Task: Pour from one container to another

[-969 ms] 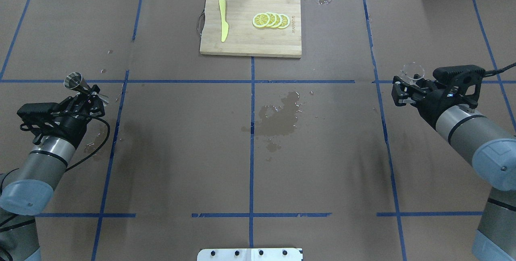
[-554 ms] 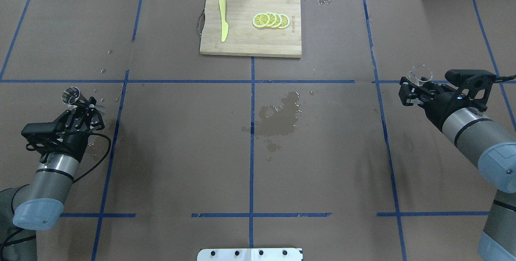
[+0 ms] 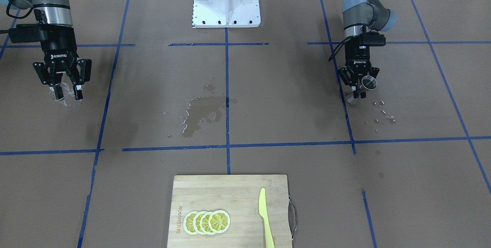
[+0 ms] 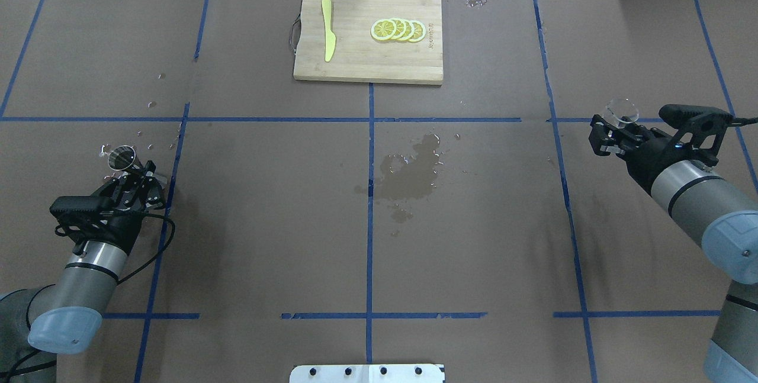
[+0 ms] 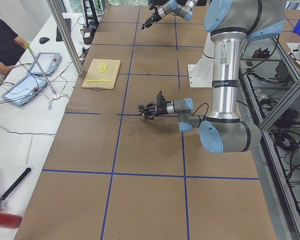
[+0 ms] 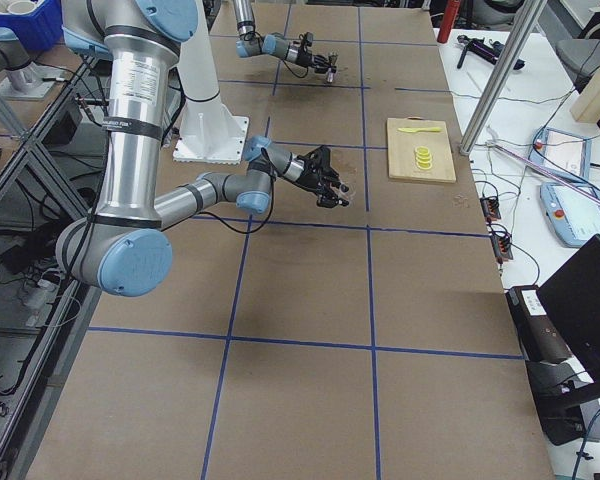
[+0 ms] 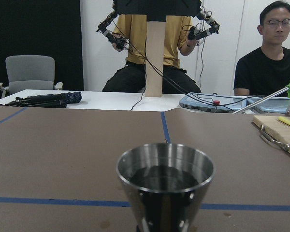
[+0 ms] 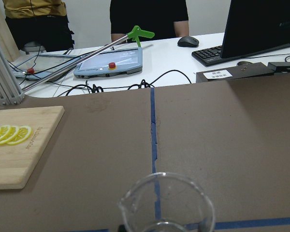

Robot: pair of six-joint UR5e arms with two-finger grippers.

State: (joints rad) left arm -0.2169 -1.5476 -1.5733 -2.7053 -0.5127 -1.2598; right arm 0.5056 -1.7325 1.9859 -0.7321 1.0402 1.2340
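Note:
A steel jigger cup (image 4: 121,158) stands upright in my left gripper (image 4: 141,174), which is shut on its narrow waist at the table's left side. The front-facing view shows the same cup (image 3: 369,82) and left gripper (image 3: 358,87) low over the table. In the left wrist view the cup (image 7: 165,186) holds dark liquid. My right gripper (image 4: 610,131) is shut on a clear glass beaker (image 4: 622,109) at the table's right side, seen again as the beaker (image 3: 70,97) in the right gripper (image 3: 66,91). The beaker (image 8: 166,203) looks empty.
A wooden cutting board (image 4: 367,66) with lemon slices (image 4: 398,29) and a yellow knife (image 4: 327,29) lies at the far middle. A wet spill (image 4: 411,173) marks the centre of the table. Droplets (image 3: 383,112) lie near the left gripper.
The left gripper has drawn back toward the robot with the steel cup. The right gripper has shifted slightly outward to the right with the beaker.

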